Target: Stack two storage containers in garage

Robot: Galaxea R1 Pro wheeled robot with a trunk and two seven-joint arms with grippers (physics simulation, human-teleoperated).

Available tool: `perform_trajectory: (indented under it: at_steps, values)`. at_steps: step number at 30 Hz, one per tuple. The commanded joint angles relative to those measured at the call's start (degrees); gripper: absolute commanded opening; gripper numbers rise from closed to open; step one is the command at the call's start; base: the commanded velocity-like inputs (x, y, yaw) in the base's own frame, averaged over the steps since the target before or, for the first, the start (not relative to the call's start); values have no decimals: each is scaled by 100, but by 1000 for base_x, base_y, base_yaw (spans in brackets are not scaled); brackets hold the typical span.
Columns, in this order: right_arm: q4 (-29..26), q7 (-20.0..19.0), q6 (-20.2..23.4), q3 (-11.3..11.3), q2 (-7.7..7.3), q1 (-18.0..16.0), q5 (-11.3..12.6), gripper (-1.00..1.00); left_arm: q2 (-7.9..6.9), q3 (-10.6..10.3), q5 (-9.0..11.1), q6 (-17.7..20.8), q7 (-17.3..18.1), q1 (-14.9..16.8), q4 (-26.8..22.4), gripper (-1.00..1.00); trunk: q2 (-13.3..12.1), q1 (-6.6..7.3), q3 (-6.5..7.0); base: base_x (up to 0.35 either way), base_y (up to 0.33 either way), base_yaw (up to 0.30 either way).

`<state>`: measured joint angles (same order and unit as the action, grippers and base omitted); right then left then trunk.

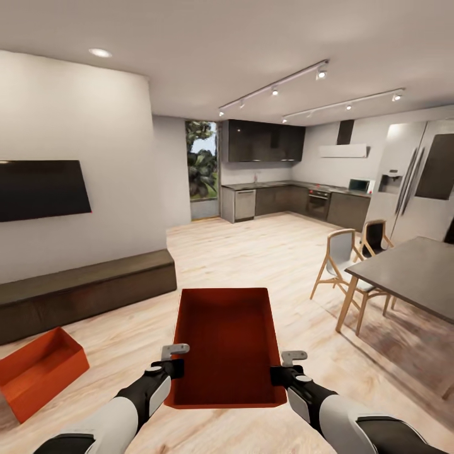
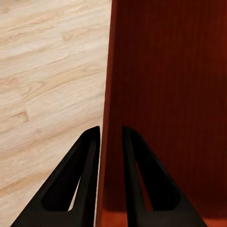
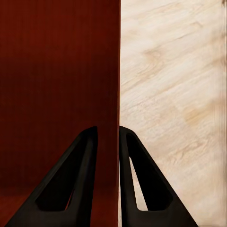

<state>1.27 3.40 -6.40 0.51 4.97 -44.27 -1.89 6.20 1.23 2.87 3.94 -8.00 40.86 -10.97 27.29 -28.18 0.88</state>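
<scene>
I hold one orange-red storage container [image 1: 227, 343] up in front of me over the living room's light wood floor. My left gripper [image 1: 176, 369] is shut on its left wall [image 2: 108, 94], one finger [image 2: 80, 179] outside and one inside. On the opposite side my right gripper [image 1: 277, 376] is shut on the right wall [image 3: 118, 71], its fingers [image 3: 75, 179] astride the rim. The second storage container [image 1: 39, 371] lies on the plank floor at the lower left, beside the low dark TV bench [image 1: 88, 290].
A dark TV [image 1: 41, 189] hangs on the white wall at left. A grey dining table [image 1: 416, 274] with wooden chairs [image 1: 343, 265] stands at right. Open plank floor runs ahead to the kitchen cabinets [image 1: 290, 202] and fridge [image 1: 416, 183].
</scene>
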Motion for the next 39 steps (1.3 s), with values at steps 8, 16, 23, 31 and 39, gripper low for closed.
perform_trajectory:
  at_steps: [8,16,23,31,39]
  values:
    - [32,53,-28,2,-31,-3,66,-100,-22,113,-94,19,-113,0,-72,-100,4,-2,-2,0,0,-291]
    - [32,55,-28,2,-31,-3,66,-100,-22,113,-94,19,-114,1,-72,-100,4,-2,-2,0,0,-291]
    - [32,55,-28,2,-31,-3,66,-100,-22,114,-94,19,-111,-4,-72,-100,4,-2,-2,0,0,-292]
    - [32,48,-28,2,-31,-3,66,-100,-22,114,-94,19,-114,-3,-72,-100,4,-2,-2,0,0,-292]
    - [32,47,-28,2,-31,-3,66,-100,-22,114,-94,19,-113,1,-72,-100,4,-2,-2,0,0,-292]
